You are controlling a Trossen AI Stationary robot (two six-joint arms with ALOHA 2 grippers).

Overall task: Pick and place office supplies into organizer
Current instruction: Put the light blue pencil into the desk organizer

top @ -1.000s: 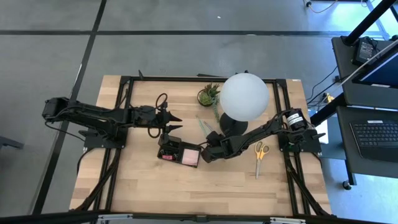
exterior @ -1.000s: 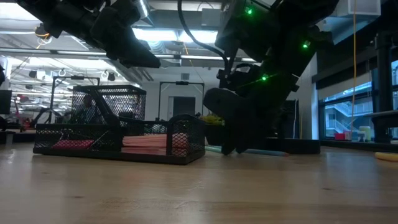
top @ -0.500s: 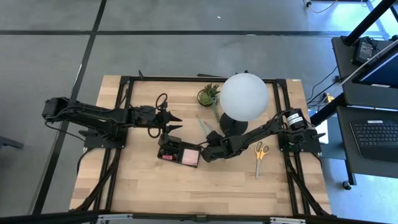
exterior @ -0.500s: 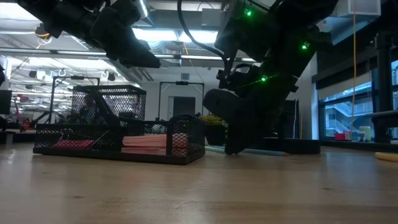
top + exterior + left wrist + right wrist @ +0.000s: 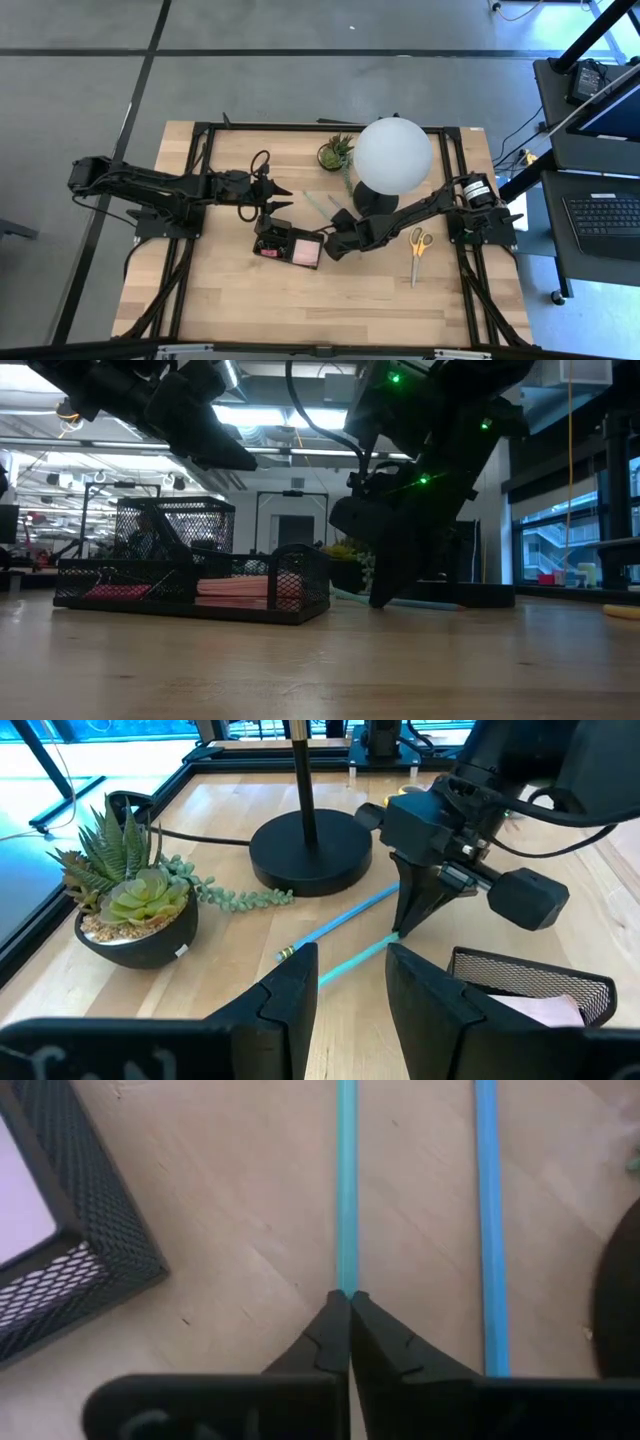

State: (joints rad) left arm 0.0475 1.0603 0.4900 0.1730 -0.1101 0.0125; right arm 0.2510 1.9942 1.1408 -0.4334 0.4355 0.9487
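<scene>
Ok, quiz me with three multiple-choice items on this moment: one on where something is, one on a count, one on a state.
1. Where do the scissors lie?
A. inside the organizer
B. on the table, near the right arm's base
C. beside the plant

2. How many blue pencils show in the right wrist view?
A. one
B. two
C. four

3. How are the right gripper jaws?
A. wide open above the lamp
B. shut on the end of a pencil
C. holding the sticky pad

Answers: 1 B, the high view shows them on bare wood, apart from the organizer. 2 B, two pencils run side by side there. 3 B, the jaws meet at the end of the one nearer the organizer.
</scene>
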